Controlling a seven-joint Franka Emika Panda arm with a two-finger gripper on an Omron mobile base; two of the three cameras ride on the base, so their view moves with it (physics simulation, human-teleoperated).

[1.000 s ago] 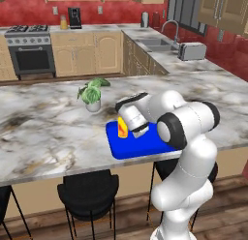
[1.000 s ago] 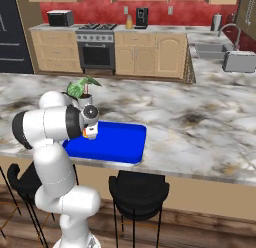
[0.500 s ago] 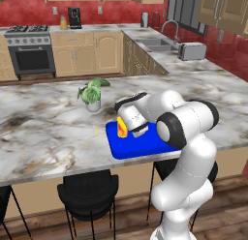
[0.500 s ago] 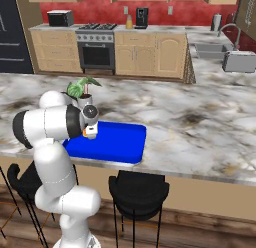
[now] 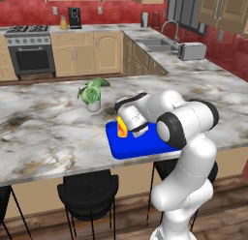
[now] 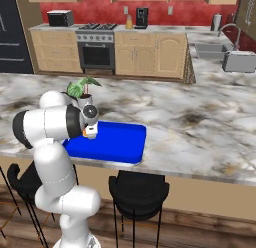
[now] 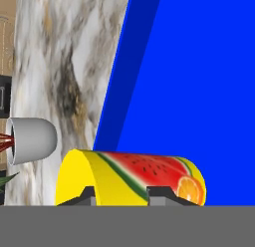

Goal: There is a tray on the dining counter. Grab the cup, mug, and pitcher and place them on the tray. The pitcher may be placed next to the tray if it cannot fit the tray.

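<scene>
Cup (image 5: 122, 128), pinched by the gripper (image 5: 127, 129), is hovering low over the tray (image 6: 120, 144), little changed lately, release pending.

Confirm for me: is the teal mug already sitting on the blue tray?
No: the tray carries the yellow cup at the pincer.

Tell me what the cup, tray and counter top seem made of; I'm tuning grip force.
The cup: probably glazed ceramic or plastic, with an opaque yellow wall and a crisp watermelon and orange print. The tray: likely plastic, uniform saturated blue with rounded corners, hardly any gloss. The dining counter: polished marble look, grey-white with brown veining. Everything is rendered, so these are guesses.
</scene>
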